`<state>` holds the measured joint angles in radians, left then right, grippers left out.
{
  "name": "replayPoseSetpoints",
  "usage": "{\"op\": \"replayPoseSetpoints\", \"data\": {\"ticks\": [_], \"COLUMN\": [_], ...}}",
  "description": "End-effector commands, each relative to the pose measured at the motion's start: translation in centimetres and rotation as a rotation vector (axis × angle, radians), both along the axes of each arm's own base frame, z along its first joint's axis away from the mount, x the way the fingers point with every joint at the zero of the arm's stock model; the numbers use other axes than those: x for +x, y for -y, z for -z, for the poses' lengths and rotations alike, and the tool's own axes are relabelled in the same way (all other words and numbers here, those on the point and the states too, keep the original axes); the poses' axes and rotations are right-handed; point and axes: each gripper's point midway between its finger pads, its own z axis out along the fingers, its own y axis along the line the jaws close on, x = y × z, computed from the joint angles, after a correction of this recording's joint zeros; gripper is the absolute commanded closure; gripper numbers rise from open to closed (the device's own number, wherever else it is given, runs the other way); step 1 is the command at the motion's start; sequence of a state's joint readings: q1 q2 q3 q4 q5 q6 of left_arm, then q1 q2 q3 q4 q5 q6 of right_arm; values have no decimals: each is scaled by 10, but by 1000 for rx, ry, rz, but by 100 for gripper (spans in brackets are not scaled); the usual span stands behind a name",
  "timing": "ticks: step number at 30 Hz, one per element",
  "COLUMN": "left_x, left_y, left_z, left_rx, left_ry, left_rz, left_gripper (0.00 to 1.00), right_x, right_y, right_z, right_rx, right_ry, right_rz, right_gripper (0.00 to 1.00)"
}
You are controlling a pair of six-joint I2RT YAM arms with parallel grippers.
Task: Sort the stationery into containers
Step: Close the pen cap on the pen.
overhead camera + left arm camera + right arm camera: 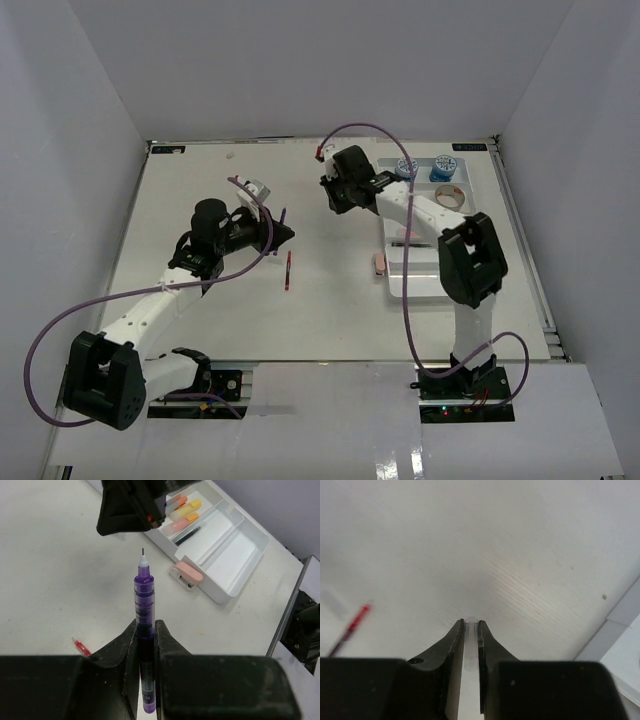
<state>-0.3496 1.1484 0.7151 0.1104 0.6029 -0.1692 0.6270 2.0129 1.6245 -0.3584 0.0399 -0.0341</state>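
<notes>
My left gripper (145, 625) is shut on a purple pen (144, 595), which is uncapped with its tip pointing away; in the top view this gripper (278, 236) is held mid-table. My right gripper (470, 624) is shut on a clear pen cap (470, 630). In the top view it (335, 195) is just right of the purple pen's tip. The white divided tray (240, 555) holds orange, yellow and pink pieces (186, 514) and a black pen (189, 535). A red pen (288, 270) lies on the table.
A pink eraser-like piece (379, 264) lies against the tray's left side (425, 278). Two blue-white tubs (405, 167) and a tape roll (450, 197) sit at the tray's far end. My right arm crosses over the tray. White walls enclose the table.
</notes>
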Motion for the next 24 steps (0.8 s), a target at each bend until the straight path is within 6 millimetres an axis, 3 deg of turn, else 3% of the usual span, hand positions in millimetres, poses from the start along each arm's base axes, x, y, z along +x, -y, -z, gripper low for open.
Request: {"op": "replayPoseSetpoints", "data": {"ticks": [1,2,4,5,7,11,15,24], "left_x": [-17,-19,-29,-34,-38,-45,-49,-53], "left_y": [5,7,10,13,16,18,19,21], "left_z": [-30,-36,-38,-43,-47,-49,-52,-52], "left_rx": [-74,-92,-122,-139,-159,-171,-178,-196], "left_ry": [89,112,115,133,137,149,169,172], "left_rz": [70,84,126,158,181,215,232,252], "left_gripper": [100,100,100,100,100,100,100,100], "right_x": [-20,-31,-47,-59,-77,-100,-127,-155], "right_y": [-31,-30,-40,-37,-40,-45,-58,-82], "right_z": [-113,-148,-176,-204,-238,-278,-298,-304], "right_rx": [318,394,542,609,744,919,1065,1216], "right_ry": [167,221,262,309,362,427,439,424], "right_rz": [-75,-97,-144,-163,-202,-266,-361,-479], "right_gripper": [92,92,92,92,92,92,92,92]}}
